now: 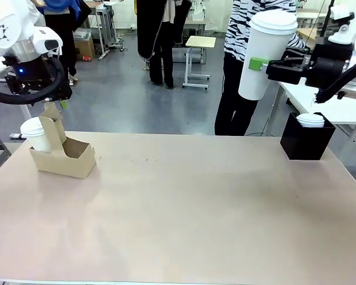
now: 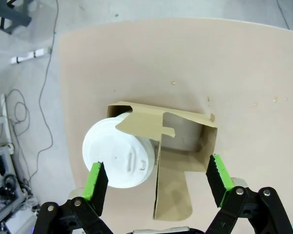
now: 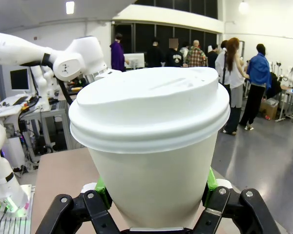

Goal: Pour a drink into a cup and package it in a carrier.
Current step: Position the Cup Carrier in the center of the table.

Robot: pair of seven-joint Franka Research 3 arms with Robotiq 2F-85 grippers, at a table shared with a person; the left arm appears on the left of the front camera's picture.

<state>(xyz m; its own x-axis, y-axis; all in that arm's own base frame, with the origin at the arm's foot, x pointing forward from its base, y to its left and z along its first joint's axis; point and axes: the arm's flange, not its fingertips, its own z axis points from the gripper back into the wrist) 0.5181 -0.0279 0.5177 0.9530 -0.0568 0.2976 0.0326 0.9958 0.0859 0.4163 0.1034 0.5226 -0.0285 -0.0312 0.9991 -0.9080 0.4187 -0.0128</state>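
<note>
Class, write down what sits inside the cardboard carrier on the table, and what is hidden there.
One white cup with a lid fills one compartment of the carrier; the other compartment holds nothing. The lid covers whatever is in the cup.

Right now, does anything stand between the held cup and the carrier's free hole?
Possibly. The left gripper hovers above the carrier, jaws open, and may block the free hole from above. Nothing visible stands on the table between the held cup and it.
</note>
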